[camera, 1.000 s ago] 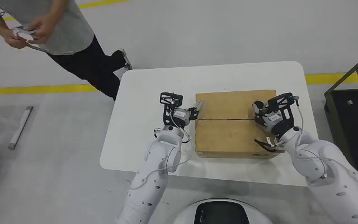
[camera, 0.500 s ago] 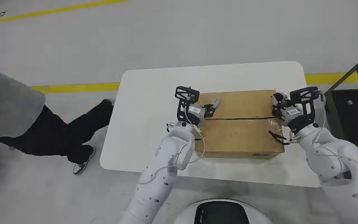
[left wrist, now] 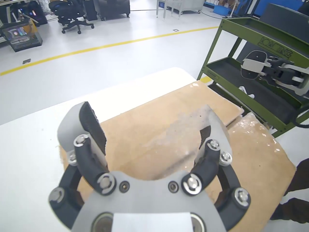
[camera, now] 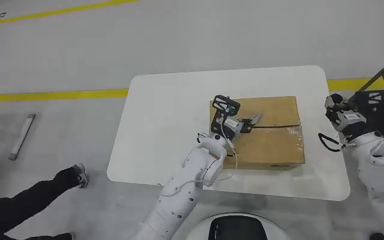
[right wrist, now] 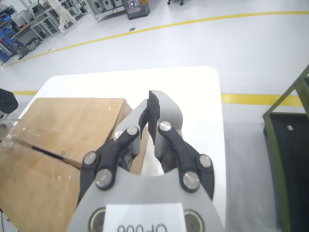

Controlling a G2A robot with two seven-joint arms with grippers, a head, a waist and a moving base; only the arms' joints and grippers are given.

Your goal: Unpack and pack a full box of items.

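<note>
Left wrist view: the left fingers [left wrist: 147, 112] are spread wide with nothing in them. They hang just over the top of the box [left wrist: 169, 131], near the crack where its two flaps meet. The flaps are shut. Shiny clear tape [left wrist: 256, 129] lies over the crack at the box's right end. The right fingers [right wrist: 150, 112] are pressed tight together and hold nothing. They sit just past the right end of the box, over the bare bench [right wrist: 198, 85]. The brown box lies flat on the white bench, toward its right side. A green cart [left wrist: 272, 47] stands on the floor just beside the bench, on the right.
</note>
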